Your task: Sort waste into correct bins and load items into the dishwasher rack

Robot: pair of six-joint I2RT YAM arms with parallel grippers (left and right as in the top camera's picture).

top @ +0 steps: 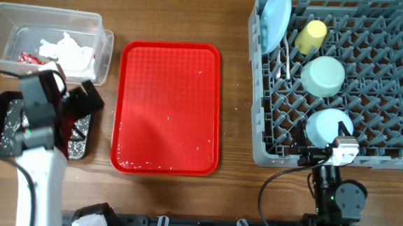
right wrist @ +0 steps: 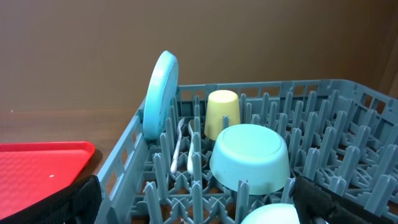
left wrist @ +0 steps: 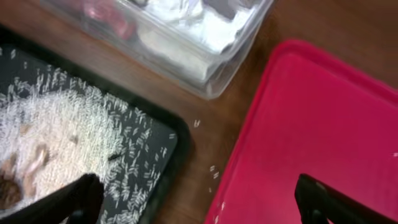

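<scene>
The grey dishwasher rack (top: 395, 156) holds the upright light-blue plate (top: 275, 21), yellow cup (top: 311, 35), pale-green bowl (top: 323, 75), light-blue bowl (top: 327, 124) and the white fork and spoon (top: 286, 62). The clear tub (top: 4, 24) holds white napkins (top: 72, 52) and a red wrapper (top: 28, 57). The black tray (left wrist: 155, 140) holds rice and brown scraps (left wrist: 37, 134). My left gripper (left wrist: 199, 205) is open and empty over the gap between the black tray and the red tray. My right gripper (right wrist: 202, 202) is open and empty at the rack's front edge, by the light-blue bowl.
The large red serving tray (top: 167, 107) lies in the middle with a few rice grains on it. Loose rice grains (left wrist: 211, 171) lie on the wooden table between the black tray and the red tray. The left arm (top: 42, 138) hangs over the black tray.
</scene>
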